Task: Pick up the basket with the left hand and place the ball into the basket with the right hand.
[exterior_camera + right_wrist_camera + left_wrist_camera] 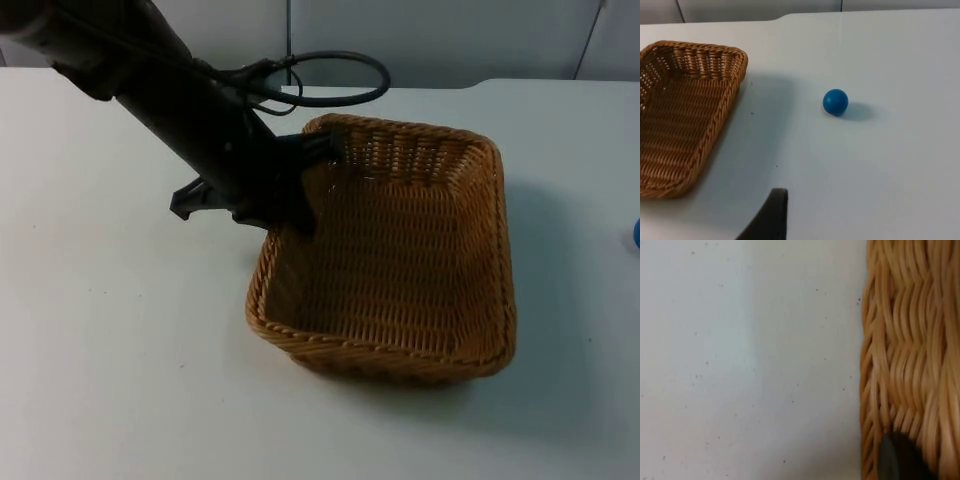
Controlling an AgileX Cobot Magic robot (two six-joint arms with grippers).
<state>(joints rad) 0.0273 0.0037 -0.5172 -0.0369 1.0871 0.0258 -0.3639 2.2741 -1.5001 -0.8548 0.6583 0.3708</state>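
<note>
One left gripper (300, 185) clamped on tilted basket (400, 260) rim

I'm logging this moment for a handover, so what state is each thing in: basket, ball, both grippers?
basket: empty, tilted, one side raised off the table.
ball: blue, resting on the table apart from the basket, not held.
left gripper: at the basket's rim, one finger inside, gripping it.
right gripper: above the table, short of the ball, holding nothing.
</note>
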